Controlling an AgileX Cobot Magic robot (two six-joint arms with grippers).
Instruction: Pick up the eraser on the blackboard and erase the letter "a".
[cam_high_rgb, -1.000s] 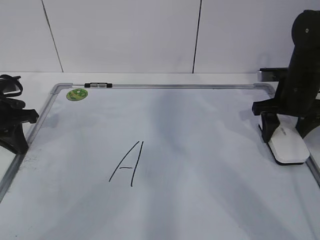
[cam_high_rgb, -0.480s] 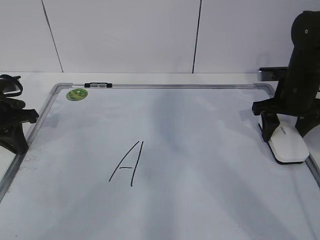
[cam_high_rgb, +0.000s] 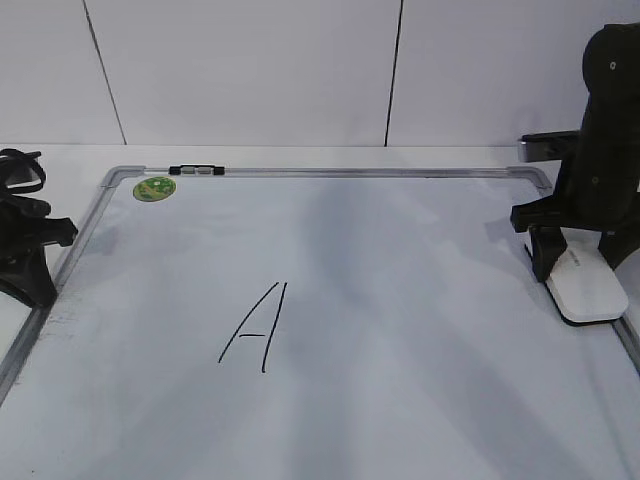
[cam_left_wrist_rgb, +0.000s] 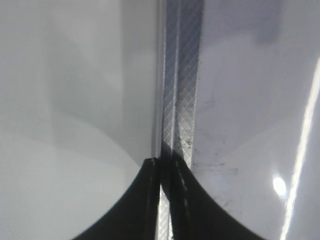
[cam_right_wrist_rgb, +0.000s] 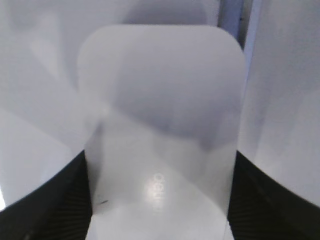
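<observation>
Shifted slightly rightward since the earlier frame, right hand grips the eraser by its long sides; rigid, light plastic.

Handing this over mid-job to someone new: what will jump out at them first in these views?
The tall black "A" in the middle of the board stands out most; no small "a" shows anywhere. At the board's right edge the right gripper straddles the white eraser, a finger against each long side in the wrist view. The left gripper sits shut over the left frame rail.
</observation>
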